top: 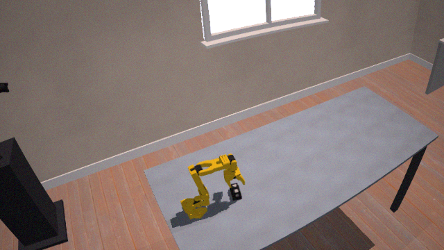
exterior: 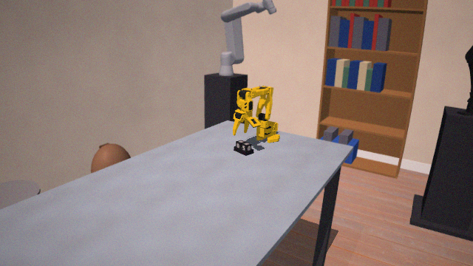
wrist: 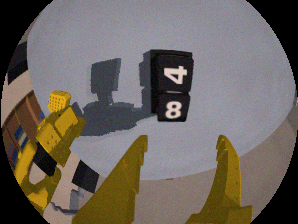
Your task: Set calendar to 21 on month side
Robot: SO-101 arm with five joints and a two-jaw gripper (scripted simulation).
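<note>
The yellow arm (top: 201,177) stands on the grey table (top: 312,146), near the end of the table closest to the bookshelf (exterior: 417,55). Its tool (wrist: 180,156) hangs above the table with nothing between the two fingers — they stand partly spread, tips pointing down, and the wrist view shows bare table surface in the gap. The calendar sits on the table just beyond the fingertips, apart from them and not touched. It consists of a dark tray (exterior: 244,151) lying flat, with two black cubes side by side inside it and touching each other. In the wrist view the top face of the farther cube (wrist: 169,74) shows a white 4 and the top face of the nearer cube (wrist: 172,107) shows a white 8; the 4 appears turned sideways in that view, the 8 upright. The side bearing the month's name cannot be read in any view — the tray is too small in the top and exterior views. The arm's shadow falls on the table beside the tray. In the exterior view the tool (exterior: 241,127) is above and slightly behind the tray, with a clear gap between the two.
</note>
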